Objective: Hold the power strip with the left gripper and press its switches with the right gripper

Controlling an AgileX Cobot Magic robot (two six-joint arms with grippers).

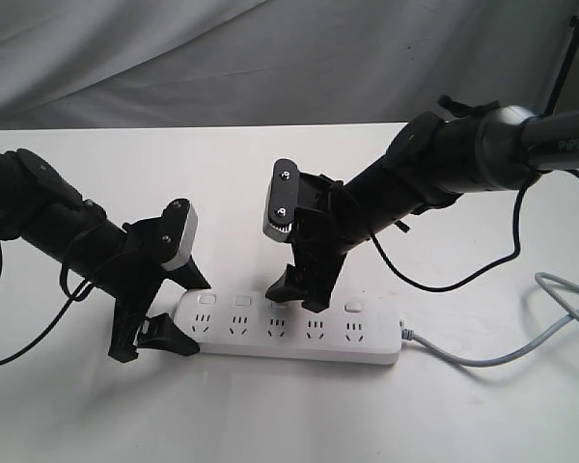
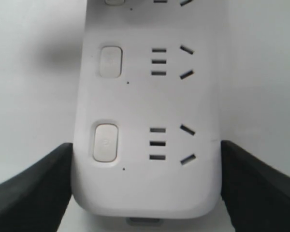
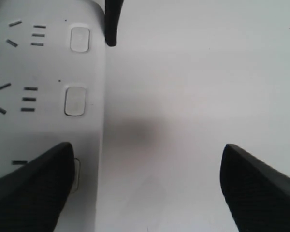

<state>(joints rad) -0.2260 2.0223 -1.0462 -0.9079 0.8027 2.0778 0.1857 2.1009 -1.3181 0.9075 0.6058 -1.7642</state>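
Observation:
The white power strip [image 1: 299,336] lies flat on the table, its grey cable [image 1: 482,359] leaving the right end. My left gripper [image 1: 174,313] is shut on the strip's left end, one black finger against each long side [image 2: 146,145]. The end switch [image 2: 105,142] and the one beside it [image 2: 110,61] show between those fingers. My right gripper [image 1: 304,285] stands open over the strip's back edge near the middle. One of its fingers [image 3: 34,188] covers most of a switch [image 3: 77,175]; contact cannot be told. Its other finger [image 3: 261,188] hangs over bare table.
A grey cable [image 1: 571,289] loops at the table's right edge, and a thin black cable [image 1: 444,285] hangs from the right arm. Grey cloth [image 1: 222,58] rises behind the table. The left gripper's far finger [image 3: 112,21] shows beside the strip.

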